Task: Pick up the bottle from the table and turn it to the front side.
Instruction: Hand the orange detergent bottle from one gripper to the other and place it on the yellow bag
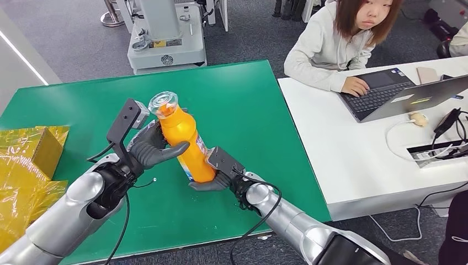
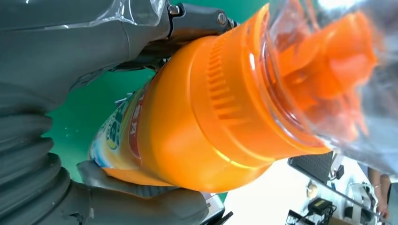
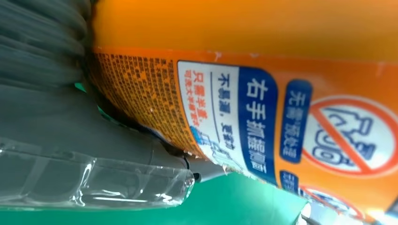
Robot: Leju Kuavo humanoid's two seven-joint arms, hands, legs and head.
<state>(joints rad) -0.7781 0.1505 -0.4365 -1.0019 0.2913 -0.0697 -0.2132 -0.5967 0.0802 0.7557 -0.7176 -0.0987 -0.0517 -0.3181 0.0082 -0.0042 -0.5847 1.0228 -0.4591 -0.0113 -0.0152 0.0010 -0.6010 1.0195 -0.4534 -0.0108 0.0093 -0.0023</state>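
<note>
Hands first: my left hand wraps its dark fingers around the upper body of the orange plastic bottle with a clear cap cover, and my right hand grips the same bottle at its lower end, just left of centre in the head view. Both hold it tilted above the green table, cap toward the upper left of the frame, base toward the lower right.

In the right wrist view the bottle lies close against my grey thumb, and its label can be read in part: white Chinese characters on a dark blue band, "右手抓握面", beside smaller lines "不易漏" and red print I cannot make out fully. To the right of the frame sits a red crossed-out circle over a blue bottle drawing, with another blue strip of characters next to it. Fine orange print fills the label's left part, too small to read.

In the left wrist view the bottle shows ribbed orange shoulders under the clear cover, and a colourful label lower left with a red strip of characters I cannot read.

Farther off, crinkled yellow wrapped packages lie at the left edge of the table. Beyond, at the upper right, a person in a pale hooded top types on a dark laptop on a white desk.
</note>
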